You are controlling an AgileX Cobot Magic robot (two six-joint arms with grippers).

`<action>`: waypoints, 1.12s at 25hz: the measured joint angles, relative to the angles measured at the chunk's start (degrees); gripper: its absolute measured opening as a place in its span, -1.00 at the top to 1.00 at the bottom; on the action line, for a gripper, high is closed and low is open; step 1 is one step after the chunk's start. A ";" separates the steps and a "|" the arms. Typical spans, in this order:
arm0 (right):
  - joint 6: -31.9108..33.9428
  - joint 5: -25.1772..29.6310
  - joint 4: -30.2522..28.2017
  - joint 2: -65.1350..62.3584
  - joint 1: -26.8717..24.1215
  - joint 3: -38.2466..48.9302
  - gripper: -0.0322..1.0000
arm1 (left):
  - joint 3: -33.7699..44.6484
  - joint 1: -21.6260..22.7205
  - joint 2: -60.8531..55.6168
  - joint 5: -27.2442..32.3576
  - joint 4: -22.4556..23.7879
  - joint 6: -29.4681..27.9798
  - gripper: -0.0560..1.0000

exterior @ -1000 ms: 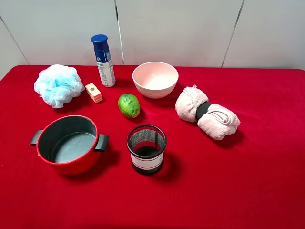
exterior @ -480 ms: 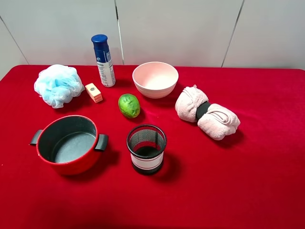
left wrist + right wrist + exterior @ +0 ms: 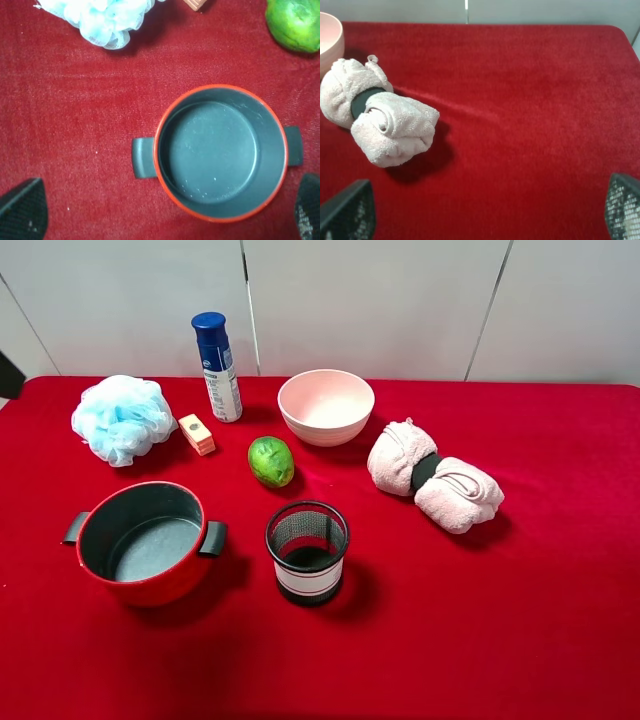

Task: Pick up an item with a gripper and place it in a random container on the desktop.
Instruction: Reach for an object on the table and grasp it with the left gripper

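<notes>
The light blue mesh pouf point(image 3: 122, 418) lies at the back left of the red cloth desktop point(image 3: 520, 620). It also shows in the left wrist view point(image 3: 100, 17). The red pot point(image 3: 143, 542), dark grey inside and empty, stands at the front left, with its black handles out to the sides. In the left wrist view the pot point(image 3: 220, 152) lies between the spread fingers of my left gripper point(image 3: 165, 210), which is open, empty and above it. My right gripper point(image 3: 485, 207) is open and empty over bare cloth near the rolled pink towel point(image 3: 380, 122).
A lime point(image 3: 271, 461), a black mesh cup point(image 3: 307, 551), a pink bowl point(image 3: 326, 406), a blue-capped spray bottle point(image 3: 217, 367) and a small orange block point(image 3: 197, 433) stand around the middle. The pink towel point(image 3: 434, 475) lies to the right. A dark arm part point(image 3: 8, 375) shows at the left edge.
A dark part of the left arm has come into view at the left edge of the exterior view. The objects on the cloth have not moved.
</notes>
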 joint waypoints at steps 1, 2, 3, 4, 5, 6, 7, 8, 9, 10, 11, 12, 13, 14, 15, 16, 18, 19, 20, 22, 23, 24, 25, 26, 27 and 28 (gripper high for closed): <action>0.00 0.00 0.00 0.00 0.00 0.00 -0.41 | -0.44 0.00 1.21 -0.06 0.00 0.53 -0.95; 0.00 0.00 0.00 0.00 0.00 0.00 -0.41 | -0.97 0.00 2.41 -0.18 0.06 1.04 -0.95; 0.00 0.00 0.00 0.00 0.00 0.00 -0.41 | -1.55 0.00 3.36 -0.25 0.11 1.48 -0.95; 0.00 0.00 0.00 0.00 0.00 0.00 -0.41 | -2.15 0.00 4.47 -0.25 0.11 1.69 -0.95; 0.00 0.00 0.00 0.00 0.00 0.00 -0.41 | -2.67 0.00 5.49 -0.25 0.11 1.93 -0.95; 0.00 0.00 0.00 0.00 0.00 0.00 -0.41 | -3.31 0.00 6.52 -0.25 0.11 2.06 -0.95; 0.00 0.00 0.00 0.00 0.00 0.00 -0.41 | -3.98 0.00 7.37 -0.28 0.11 2.15 -0.95; 0.00 0.00 0.00 0.00 0.00 0.00 -0.41 | -4.55 0.00 8.38 -0.28 0.11 2.17 -0.95; 0.00 0.00 0.00 0.00 0.00 0.00 -0.41 | -5.26 0.00 9.40 -0.32 0.11 2.23 -0.95; 0.00 0.00 0.00 0.00 0.00 0.00 -0.41 | -5.97 0.00 10.38 -0.39 0.11 2.38 -0.95; 0.00 0.00 0.00 0.00 0.00 0.00 -0.41 | -6.70 0.00 11.24 -0.43 0.11 2.66 -0.95; 0.00 0.00 0.00 0.00 0.00 0.00 -0.41 | -7.33 0.00 12.29 -0.43 0.11 2.82 -0.95; 0.00 0.00 0.00 0.00 0.00 0.00 -0.41 | -8.12 0.00 13.33 -0.43 0.11 3.06 -0.95; 0.00 0.00 0.00 0.00 0.00 0.00 -0.41 | -8.94 0.00 14.22 -0.46 0.11 3.12 -0.95; 0.00 0.00 0.00 0.00 0.00 0.00 -0.41 | -9.63 0.00 15.26 -0.50 0.11 3.12 -0.95; 0.00 0.00 0.00 0.00 0.00 0.00 -0.41 | -10.48 0.00 16.29 -0.50 0.11 3.12 -0.95; 0.00 0.00 0.00 0.00 0.00 0.00 -0.41 | -12.15 0.00 18.23 -0.50 0.13 3.26 -0.95; 0.00 0.00 0.00 0.00 0.00 0.00 -0.41 | -12.84 0.00 19.31 -0.50 0.18 3.32 -0.95; 0.00 0.00 0.00 0.00 0.00 0.00 -0.41 | -13.65 0.00 20.36 -0.44 0.25 3.32 -0.95; 0.00 0.00 0.00 0.00 0.00 0.00 -0.41 | -15.24 0.00 22.32 -0.20 0.37 3.32 -0.95; 0.00 0.00 0.00 0.00 0.00 0.00 -0.41 | -16.12 0.00 23.42 -0.05 0.37 3.32 -0.95; 0.00 0.00 0.00 0.00 0.00 0.00 -0.41 | -16.97 0.00 24.54 0.01 0.50 3.32 -0.95; 0.00 0.00 0.00 0.00 0.00 0.00 -0.41 | -17.82 0.00 25.44 0.15 0.81 3.32 -0.95; 0.00 0.00 0.00 0.00 0.00 0.00 -0.41 | -18.51 0.00 26.55 0.36 1.05 3.32 -0.95; 0.00 0.00 0.00 0.00 0.00 0.00 -0.41 | -19.36 0.00 27.62 0.70 1.33 3.32 -0.95; 0.00 0.00 0.00 0.00 0.00 0.00 -0.41 | -20.19 0.00 28.54 1.09 1.48 3.32 -0.95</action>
